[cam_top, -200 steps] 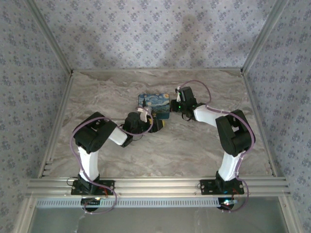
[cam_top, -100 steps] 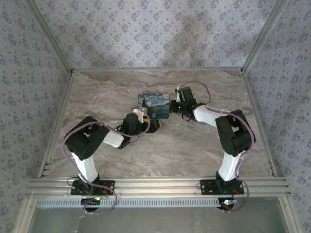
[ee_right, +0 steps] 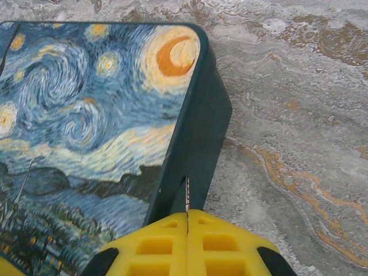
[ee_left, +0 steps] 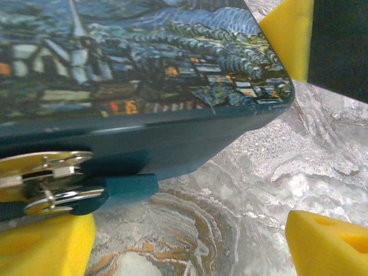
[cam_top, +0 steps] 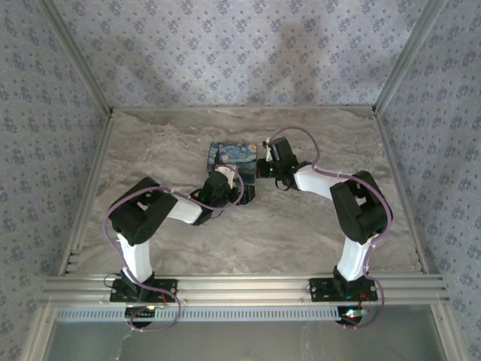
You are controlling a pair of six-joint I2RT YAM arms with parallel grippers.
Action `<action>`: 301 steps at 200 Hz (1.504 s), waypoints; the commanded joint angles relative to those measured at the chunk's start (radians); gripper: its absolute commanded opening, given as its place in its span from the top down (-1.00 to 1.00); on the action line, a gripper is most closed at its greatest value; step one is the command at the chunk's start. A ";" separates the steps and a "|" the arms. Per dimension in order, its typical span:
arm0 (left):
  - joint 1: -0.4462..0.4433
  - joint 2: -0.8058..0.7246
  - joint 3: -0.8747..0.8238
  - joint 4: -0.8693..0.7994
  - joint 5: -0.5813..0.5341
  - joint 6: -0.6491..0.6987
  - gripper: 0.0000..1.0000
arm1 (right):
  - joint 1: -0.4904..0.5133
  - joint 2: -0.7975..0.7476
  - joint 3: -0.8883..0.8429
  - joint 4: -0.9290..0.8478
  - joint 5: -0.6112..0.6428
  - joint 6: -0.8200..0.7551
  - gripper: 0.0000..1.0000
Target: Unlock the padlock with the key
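Marble-veined tabletop carrying a flat case with a Starry Night print on its lid and dark teal side walls, lying at the middle of the table towards the far wall.

Left gripper: it sits low at the near right corner of the case. In the left wrist view its yellow fingers stand wide apart on either side of bare marble, with nothing between them.

At the left of that view, a brass-and-silver fitting on a teal tab lies against the case's near wall. Whether this is the padlock cannot be told.

Right gripper: it is at the right-hand edge of the case. In the right wrist view its two fingers are pressed together, pinching a thin metal blade seen edge-on. The blade points at the case's teal side wall, well down from the lid corner with the orange crescent moon.
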 commanded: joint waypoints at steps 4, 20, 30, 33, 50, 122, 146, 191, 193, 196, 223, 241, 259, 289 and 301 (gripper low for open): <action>-0.008 0.011 0.023 -0.020 -0.020 0.030 -0.71 | 0.013 -0.004 0.014 0.007 -0.004 0.013 1.00; -0.005 -0.005 0.011 -0.025 -0.057 0.025 -0.71 | 0.013 -0.004 0.012 0.008 -0.002 0.013 1.00; 0.000 -0.017 -0.007 -0.023 -0.096 0.004 -0.72 | 0.011 -0.006 0.012 0.006 -0.001 0.012 1.00; 0.004 -0.021 -0.013 -0.021 -0.101 -0.002 -0.72 | 0.011 -0.007 0.012 0.005 0.000 0.012 1.00; 0.025 -0.042 -0.047 -0.006 -0.116 -0.029 -0.73 | 0.009 -0.009 0.009 0.011 0.002 0.013 1.00; 0.050 -0.067 -0.048 -0.044 -0.082 -0.024 -0.78 | 0.010 0.002 0.014 0.028 -0.018 0.028 1.00; 0.054 -0.034 -0.009 -0.040 -0.009 -0.016 -0.78 | 0.019 0.011 0.018 0.033 -0.024 0.027 1.00; 0.063 0.021 0.056 -0.037 0.120 -0.020 -0.76 | 0.034 0.015 0.015 0.039 -0.036 0.029 1.00; 0.063 0.021 0.057 -0.037 0.123 -0.022 -0.76 | 0.035 0.015 0.015 0.039 -0.037 0.029 1.00; 0.063 0.023 0.058 -0.035 0.126 -0.022 -0.76 | 0.035 0.014 0.014 0.039 -0.036 0.028 1.00; 0.079 0.030 0.052 0.017 0.179 -0.036 -0.70 | 0.036 0.007 0.012 0.040 -0.036 0.028 1.00; 0.097 0.034 0.038 0.069 0.202 -0.064 -0.66 | 0.038 0.001 0.011 0.036 -0.037 0.025 1.00; 0.108 0.027 0.027 0.083 0.195 -0.076 -0.67 | 0.037 -0.004 0.008 0.032 -0.030 0.021 1.00; 0.119 0.021 -0.012 0.163 0.200 -0.103 -0.66 | 0.036 -0.007 0.007 0.030 -0.030 0.022 1.00; 0.126 0.027 -0.022 0.194 0.213 -0.121 -0.63 | 0.036 -0.007 0.009 0.031 -0.032 0.021 1.00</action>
